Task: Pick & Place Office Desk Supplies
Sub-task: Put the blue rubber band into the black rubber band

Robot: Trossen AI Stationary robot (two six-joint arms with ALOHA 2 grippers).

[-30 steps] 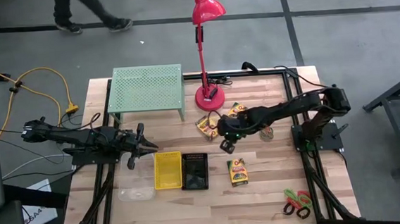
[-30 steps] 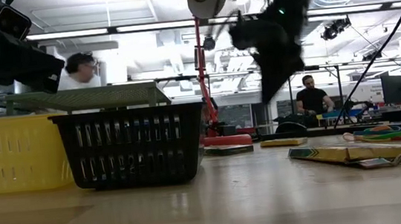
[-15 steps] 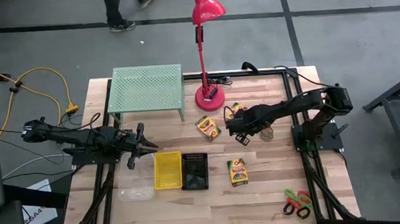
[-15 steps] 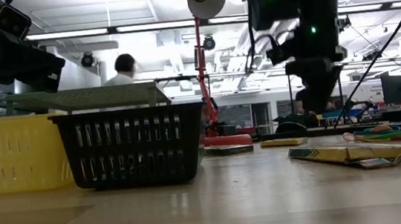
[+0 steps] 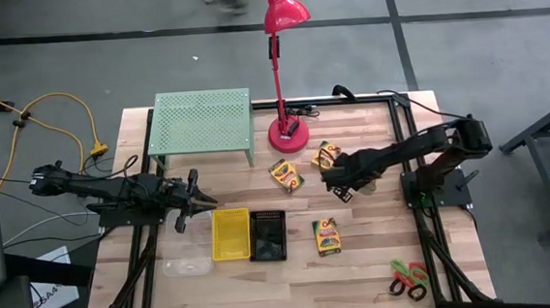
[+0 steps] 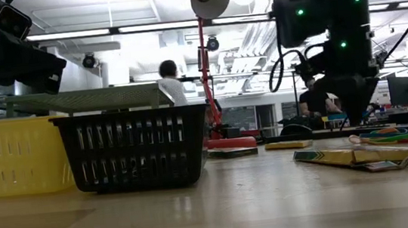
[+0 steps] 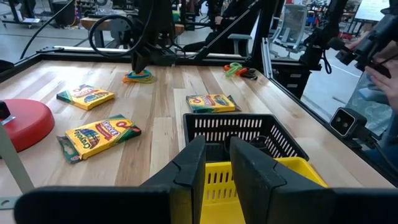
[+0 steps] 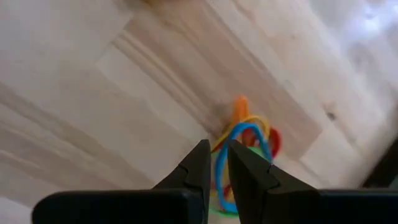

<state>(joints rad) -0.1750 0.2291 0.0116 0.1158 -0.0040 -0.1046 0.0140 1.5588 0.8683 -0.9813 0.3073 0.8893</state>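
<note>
My right gripper points steeply down just above the small coloured loops, right of the table's middle. Only a narrow slit shows between its fingers, and nothing is in it. The loops lie flat on the wood. Three yellow crayon boxes lie flat: one and another near the lamp base, the third toward the near edge. The scissors lie at the near right corner. My left gripper waits slightly open and level at the left, just behind the yellow bin.
A black mesh bin stands against the yellow bin's right side, with a clear bin to their near left. The red lamp's base and a light-green perforated rack stand at the far side. A person walks beyond the table.
My right gripper has gone toward the table's right edge and down. It has tipped to point more steeply downward and has rolled somewhat. It now stands over the coloured loops. The fingers' gap looks unchanged. The person in the room has walked on.
</note>
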